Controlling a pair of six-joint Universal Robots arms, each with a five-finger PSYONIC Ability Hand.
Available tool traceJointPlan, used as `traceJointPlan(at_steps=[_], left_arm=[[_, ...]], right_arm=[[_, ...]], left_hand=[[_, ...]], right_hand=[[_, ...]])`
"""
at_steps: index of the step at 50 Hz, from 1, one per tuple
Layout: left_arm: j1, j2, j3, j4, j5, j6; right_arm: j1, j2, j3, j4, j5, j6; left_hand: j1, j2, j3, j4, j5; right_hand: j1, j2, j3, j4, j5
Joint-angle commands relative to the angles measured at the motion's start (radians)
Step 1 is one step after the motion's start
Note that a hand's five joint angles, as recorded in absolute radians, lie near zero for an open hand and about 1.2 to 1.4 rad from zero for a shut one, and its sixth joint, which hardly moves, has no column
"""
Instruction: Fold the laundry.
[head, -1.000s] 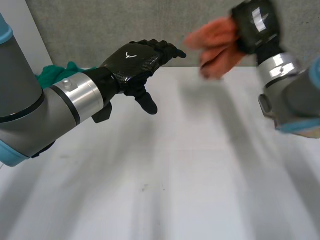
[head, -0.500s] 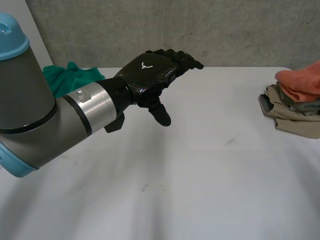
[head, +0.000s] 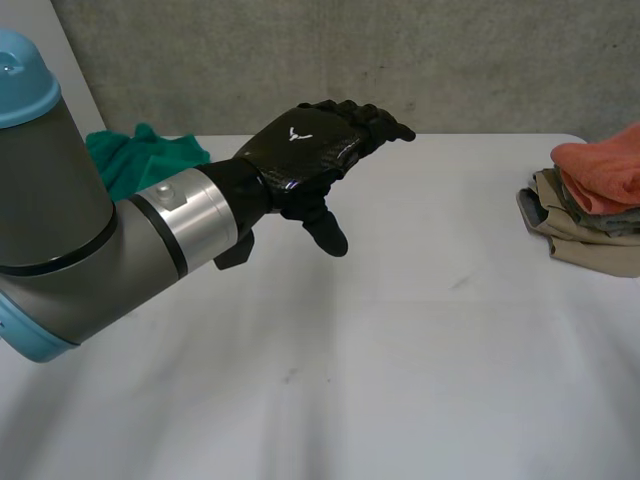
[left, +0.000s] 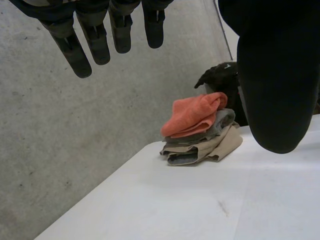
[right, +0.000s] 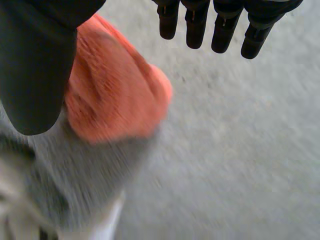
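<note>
In the head view the left hand (head: 300, 150) hovers empty over the white tabletop (head: 400, 380). A green cloth (head: 140, 155) lies behind its arm, and a stack of folded clothes (head: 585, 235) topped by an orange cloth (head: 605, 170) sits at the right edge. In the left wrist view its fingers (left: 95, 45) are straight and slightly spread, holding nothing. In the right wrist view the right hand (right: 35, 65) is just above the orange cloth, which lies on a grey cloth (right: 75, 180), with straight fingers held apart from the thumb and gripping nothing.
</note>
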Motion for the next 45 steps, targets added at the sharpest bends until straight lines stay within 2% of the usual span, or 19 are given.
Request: traceJointPlan(at_steps=[1, 5, 10, 14, 16, 17, 20, 21, 23, 24, 27, 28, 32, 35, 39, 45], left_arm=[[-0.011, 0.020, 0.001, 0.000, 0.001, 0.000], [-0.009, 0.043, 0.009, 0.006, 0.001, -0.002], [-0.002, 0.074, 0.020, 0.049, -0.006, -0.008], [0.024, 0.111, 0.027, 0.110, -0.046, -0.025], [0.055, 0.126, 0.035, 0.132, -0.084, -0.022], [0.105, 0.132, 0.043, 0.145, -0.127, -0.019], [0.216, 0.123, 0.046, 0.165, -0.187, -0.011], [0.281, 0.100, 0.049, 0.179, -0.212, 0.003], [0.342, 0.062, 0.058, 0.188, -0.218, 0.032], [0.390, 0.009, 0.075, 0.190, -0.218, 0.082], [0.451, -0.088, 0.112, 0.195, -0.218, 0.188], [0.480, -0.160, 0.135, 0.198, -0.219, 0.263], [0.567, -0.342, 0.208, 0.214, -0.215, 0.401], [0.606, -0.450, 0.261, 0.219, -0.212, 0.448], [0.639, -0.608, 0.369, 0.234, -0.212, 0.465], [0.670, -0.789, 0.506, 0.313, -0.209, 0.472]], right_arm=[[-0.054, -0.151, -0.014, 0.163, 0.244, -0.268], [-0.032, -0.195, -0.037, 0.076, 0.354, -0.313], [0.110, -0.281, 0.011, -0.132, 0.329, -0.305], [0.227, -0.384, 0.150, -0.277, 0.240, -0.258], [0.302, -0.421, 0.245, -0.330, 0.144, -0.218], [0.330, -0.432, 0.279, -0.344, 0.107, -0.205], [0.438, -0.459, 0.409, -0.390, -0.010, -0.196], [0.458, -0.462, 0.440, -0.392, -0.033, -0.198], [0.511, -0.473, 0.513, -0.378, -0.068, -0.198], [0.521, -0.475, 0.537, -0.375, -0.067, -0.198], [0.554, -0.475, 0.606, -0.348, -0.044, -0.199], [0.558, -0.473, 0.618, -0.337, -0.036, -0.199], [0.571, -0.462, 0.652, -0.256, 0.016, -0.199], [0.568, -0.461, 0.660, -0.184, 0.042, -0.202], [0.555, -0.461, 0.676, -0.116, 0.035, -0.202], [0.552, -0.461, 0.710, -0.105, 0.029, -0.202]], left_hand=[[0.047, 0.039, 0.033, 0.043, 0.024], [0.041, 0.033, 0.027, 0.037, 0.018], [0.038, 0.030, 0.024, 0.034, 0.015], [0.035, 0.028, 0.021, 0.031, 0.012], [0.032, 0.025, 0.018, 0.028, 0.009], [0.029, 0.022, 0.015, 0.025, 0.006], [0.023, 0.016, 0.009, 0.019, 0.000], [0.003, -0.005, -0.011, -0.001, -0.020], [0.003, -0.005, -0.011, -0.001, -0.021], [0.011, 0.004, -0.003, 0.007, -0.012], [0.009, 0.001, -0.005, 0.005, -0.015], [0.006, -0.002, -0.008, 0.002, -0.018], [0.006, -0.002, -0.008, 0.002, -0.018], [0.017, 0.010, 0.003, 0.013, -0.006], [0.029, 0.022, 0.015, 0.025, 0.006], [0.129, 0.121, 0.115, 0.125, 0.106]], right_hand=[[-0.052, -0.043, -0.042, -0.043, -0.049], [-0.052, -0.043, -0.042, -0.043, -0.049], [-0.052, -0.043, -0.042, -0.043, -0.049], [-0.052, -0.043, -0.042, -0.043, -0.049], [-0.052, -0.043, -0.042, -0.043, -0.049], [-0.052, -0.043, -0.042, -0.043, -0.049], [-0.052, -0.043, -0.042, -0.043, -0.049], [-0.052, -0.043, -0.042, -0.043, -0.049], [-0.052, -0.043, -0.042, -0.043, -0.049], [-0.052, -0.043, -0.042, -0.043, -0.049], [-0.052, -0.043, -0.042, -0.043, -0.049], [-0.052, -0.043, -0.042, -0.043, -0.049], [-0.052, -0.043, -0.042, -0.043, -0.049], [-0.052, -0.043, -0.042, -0.043, -0.049], [-0.052, -0.043, -0.042, -0.043, -0.049], [-0.052, -0.043, -0.042, -0.043, -0.049]])
